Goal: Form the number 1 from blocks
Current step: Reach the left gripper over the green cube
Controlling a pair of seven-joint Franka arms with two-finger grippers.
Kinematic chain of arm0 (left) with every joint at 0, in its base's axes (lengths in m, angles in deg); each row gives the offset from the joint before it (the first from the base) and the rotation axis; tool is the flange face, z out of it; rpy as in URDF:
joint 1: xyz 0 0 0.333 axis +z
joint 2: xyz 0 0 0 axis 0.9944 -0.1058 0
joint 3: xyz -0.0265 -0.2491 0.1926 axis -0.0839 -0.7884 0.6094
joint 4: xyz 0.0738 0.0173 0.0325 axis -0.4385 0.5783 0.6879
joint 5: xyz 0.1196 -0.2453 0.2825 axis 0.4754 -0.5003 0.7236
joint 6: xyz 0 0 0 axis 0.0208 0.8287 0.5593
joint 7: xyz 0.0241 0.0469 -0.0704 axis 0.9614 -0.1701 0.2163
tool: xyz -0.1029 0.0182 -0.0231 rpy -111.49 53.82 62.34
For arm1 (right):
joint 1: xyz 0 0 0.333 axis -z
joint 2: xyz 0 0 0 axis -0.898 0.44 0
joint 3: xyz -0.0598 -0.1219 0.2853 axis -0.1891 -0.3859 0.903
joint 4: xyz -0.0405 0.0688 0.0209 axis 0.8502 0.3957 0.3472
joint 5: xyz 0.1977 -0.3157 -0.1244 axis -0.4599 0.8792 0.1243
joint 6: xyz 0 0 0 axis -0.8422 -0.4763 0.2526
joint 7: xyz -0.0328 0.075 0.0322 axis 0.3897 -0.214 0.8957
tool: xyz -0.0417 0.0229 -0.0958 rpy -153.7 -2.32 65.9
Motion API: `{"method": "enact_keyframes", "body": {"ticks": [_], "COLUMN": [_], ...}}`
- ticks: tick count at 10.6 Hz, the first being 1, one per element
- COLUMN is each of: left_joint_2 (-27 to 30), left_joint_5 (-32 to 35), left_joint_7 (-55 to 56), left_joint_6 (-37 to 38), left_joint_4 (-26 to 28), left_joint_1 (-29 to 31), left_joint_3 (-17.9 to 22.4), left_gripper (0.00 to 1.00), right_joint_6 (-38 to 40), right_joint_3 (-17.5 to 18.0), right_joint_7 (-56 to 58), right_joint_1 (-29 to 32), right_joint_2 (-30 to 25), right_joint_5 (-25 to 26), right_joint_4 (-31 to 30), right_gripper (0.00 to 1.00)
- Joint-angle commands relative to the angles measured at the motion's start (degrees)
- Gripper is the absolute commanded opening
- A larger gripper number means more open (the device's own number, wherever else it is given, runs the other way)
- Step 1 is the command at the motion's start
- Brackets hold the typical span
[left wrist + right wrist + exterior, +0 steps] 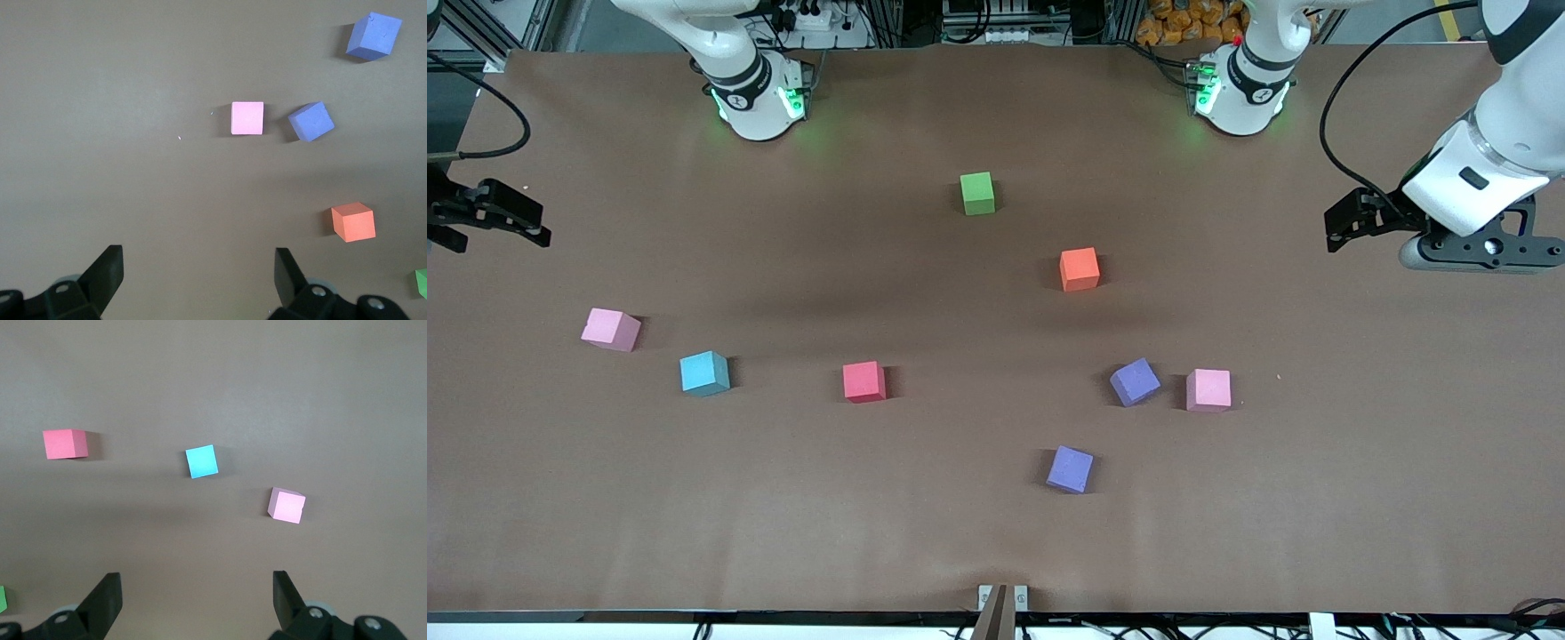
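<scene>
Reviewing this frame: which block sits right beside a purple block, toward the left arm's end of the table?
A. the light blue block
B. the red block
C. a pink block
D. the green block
C. A pink block lies close beside a purple block, on the side toward the left arm's end of the table; the green, light blue and red blocks have no purple block close by.
</scene>
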Motion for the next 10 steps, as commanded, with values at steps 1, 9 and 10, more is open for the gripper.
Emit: {"method": "enact_keyframes", "body": {"ticks": [1,9,10], "left_joint_2": [0.3,-8.2,-8.7], "left_joint_5": [-0.2,-1.6,-4.5], "left_joint_7": [-0.5,10.3,10.4], "left_joint_6": [0.8,-4.6,-5.0], "left_joint_4": [-0.6,-0.6,0.0], "left_joint_1": [0.2,-3.8,-3.8], "left_joint_3": [0.0,-2.4,-2.5], "left_gripper": [1.00,1.00,1.00], "right_joint_6": [0.4,0.2,-0.6], "right_joint_3": [0.5,0.8,0.8], "right_joint_7": [-0.6,-0.6,-0.6], "right_joint_1": [0.8,1.6,1.5], "right_joint_2": [-0.1,0.0,0.0], "right_joint_5": [0.7,1.5,1.5], "right_joint_4": [-0.3,-0.2,-0.2], "right_gripper": [1.00,1.00,1.00]}}
